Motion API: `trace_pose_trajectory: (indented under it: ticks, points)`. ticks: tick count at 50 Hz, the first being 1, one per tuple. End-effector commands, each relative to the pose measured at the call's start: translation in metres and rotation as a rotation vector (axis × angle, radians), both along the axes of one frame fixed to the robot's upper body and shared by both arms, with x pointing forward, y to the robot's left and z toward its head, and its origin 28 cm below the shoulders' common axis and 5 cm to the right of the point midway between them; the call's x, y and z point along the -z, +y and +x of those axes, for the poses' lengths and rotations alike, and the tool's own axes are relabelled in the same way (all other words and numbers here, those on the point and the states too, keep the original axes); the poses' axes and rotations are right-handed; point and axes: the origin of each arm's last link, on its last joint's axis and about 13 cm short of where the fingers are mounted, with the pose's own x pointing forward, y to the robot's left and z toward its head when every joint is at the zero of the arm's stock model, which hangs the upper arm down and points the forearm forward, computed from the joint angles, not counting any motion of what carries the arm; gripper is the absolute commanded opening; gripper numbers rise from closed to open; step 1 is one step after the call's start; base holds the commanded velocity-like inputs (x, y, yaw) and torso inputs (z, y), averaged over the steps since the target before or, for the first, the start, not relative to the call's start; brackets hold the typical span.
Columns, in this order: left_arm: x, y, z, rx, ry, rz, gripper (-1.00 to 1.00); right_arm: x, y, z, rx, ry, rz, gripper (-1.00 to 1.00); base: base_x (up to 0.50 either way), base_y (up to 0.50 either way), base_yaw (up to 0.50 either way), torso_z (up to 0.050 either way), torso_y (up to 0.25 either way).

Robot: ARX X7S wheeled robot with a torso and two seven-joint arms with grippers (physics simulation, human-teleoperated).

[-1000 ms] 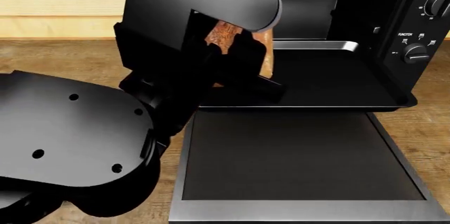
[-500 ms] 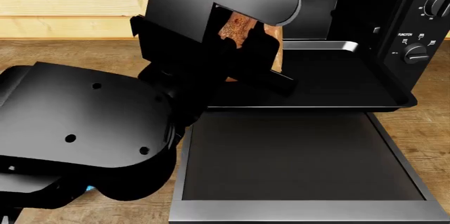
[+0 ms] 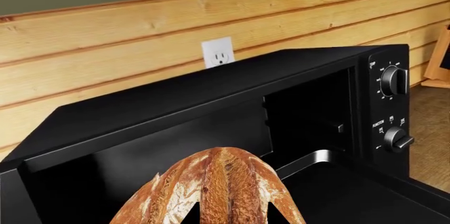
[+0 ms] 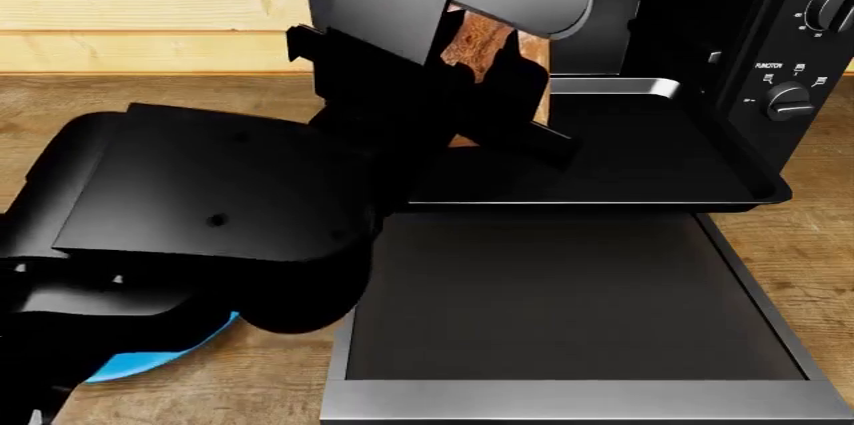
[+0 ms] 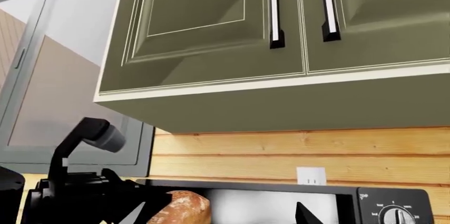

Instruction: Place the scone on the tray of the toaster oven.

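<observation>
Because the door panel point(image 4: 561, 295) lies flat in front, the left gripper point(image 4: 501, 95) reaches over it, its fingers clamped narrowly on the scone point(image 4: 483, 45), held above the tray's point(image 4: 641, 160) left part, which juts from the toaster oven point(image 4: 787, 35); the right gripper's state I cannot tell

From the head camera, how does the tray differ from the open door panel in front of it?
The tray has a raised rim and silvery back edge; the door panel is flat with a silver frame. The tray sits higher, sticking out of the toaster oven; the door lies lower and nearer. The scone hangs over the tray, not the door. Both are dark rectangles.
</observation>
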Motion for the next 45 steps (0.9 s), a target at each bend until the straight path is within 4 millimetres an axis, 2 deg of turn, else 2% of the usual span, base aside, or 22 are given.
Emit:
trace_pose_trajectory:
  ticks: [1, 23, 24, 45]
  points:
    - [0.000, -0.004, 0.007, 0.004, -0.001, -0.006, -1.00, 0.000, -0.002, -0.001, 0.005, 0.007, 0.004, 1.00, 0.00, 0.00, 0.00, 0.000, 0.000]
    - [0.003, -0.013, 0.014, 0.010, -0.003, 0.015, -1.00, 0.006, -0.004, 0.002, 0.007, 0.019, 0.023, 1.00, 0.00, 0.00, 0.00, 0.000, 0.000]
    - [0.002, -0.014, 0.024, 0.000, 0.001, 0.012, -1.00, 0.007, -0.005, 0.002, 0.011, 0.025, 0.023, 1.00, 0.00, 0.00, 0.00, 0.000, 0.000]
    - [0.006, -0.020, 0.035, 0.006, 0.010, 0.019, -1.00, 0.010, -0.006, 0.004, 0.013, 0.032, 0.033, 1.00, 0.00, 0.00, 0.00, 0.000, 0.000]
